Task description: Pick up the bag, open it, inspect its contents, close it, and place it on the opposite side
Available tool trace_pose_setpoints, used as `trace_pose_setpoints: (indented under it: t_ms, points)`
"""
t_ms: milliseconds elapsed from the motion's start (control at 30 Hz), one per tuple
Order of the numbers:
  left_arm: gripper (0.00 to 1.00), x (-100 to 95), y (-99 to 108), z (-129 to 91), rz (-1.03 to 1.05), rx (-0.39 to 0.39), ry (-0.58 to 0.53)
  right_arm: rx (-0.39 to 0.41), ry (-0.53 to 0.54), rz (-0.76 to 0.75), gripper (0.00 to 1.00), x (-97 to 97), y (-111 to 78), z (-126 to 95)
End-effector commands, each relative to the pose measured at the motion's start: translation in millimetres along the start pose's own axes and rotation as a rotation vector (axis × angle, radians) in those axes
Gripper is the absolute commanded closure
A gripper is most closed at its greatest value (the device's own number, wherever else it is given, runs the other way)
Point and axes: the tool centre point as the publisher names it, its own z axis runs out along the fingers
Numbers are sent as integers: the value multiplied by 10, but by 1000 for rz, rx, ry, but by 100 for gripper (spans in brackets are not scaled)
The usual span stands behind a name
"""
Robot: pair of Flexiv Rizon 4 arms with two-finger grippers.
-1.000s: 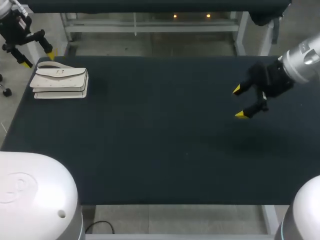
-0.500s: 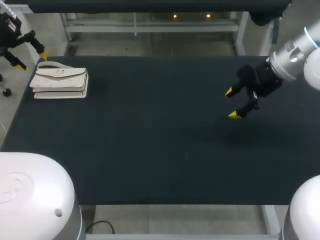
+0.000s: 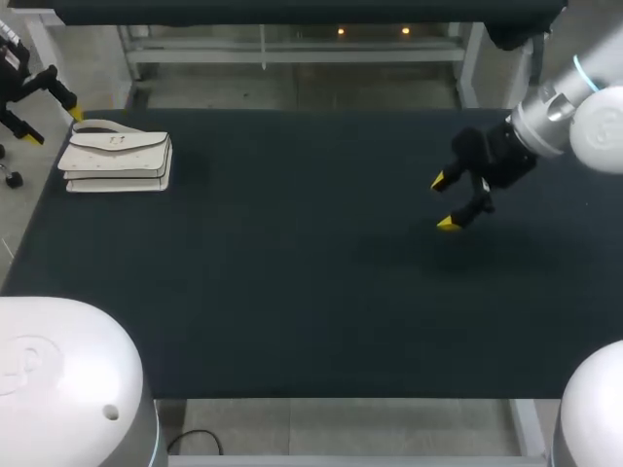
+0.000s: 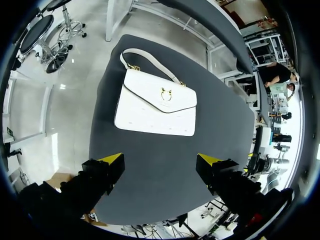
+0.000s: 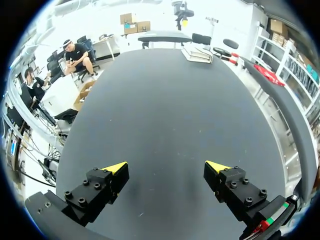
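White handbag (image 3: 117,161) lies flat at the upper left of the head frame, on the left end of the desk (image 3: 292,272), long axis running across the frame. My left tool (image 3: 54,126) hangs just off that corner, fingers spread and empty; in its wrist view the bag sits directly ahead of it, broadside. Right tool (image 3: 442,202), also spread and empty, is well apart over the desk's right half, so the left arm looks best placed. The bag looks like smooth leather: boxy, curved flap, gold clasp (image 4: 166,93), arched strap (image 4: 145,62).

closed white bag (image 3: 117,159), seemingly flat, table's far-left
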Motion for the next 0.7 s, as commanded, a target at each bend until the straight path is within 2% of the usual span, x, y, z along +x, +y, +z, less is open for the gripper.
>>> trace_pose_setpoints:
  t_ms: [33,400,700]
  points:
    - [0,-131,-23,38,-16,-2,12,-1,2,0,0,-13,1,2]
    - [0,-434,-261,168,53,-38,21,-1,2,0,0,-13,1,2]
    - [0,-616,-405,355,77,-62,25,-1,2,0,0,-13,1,2]
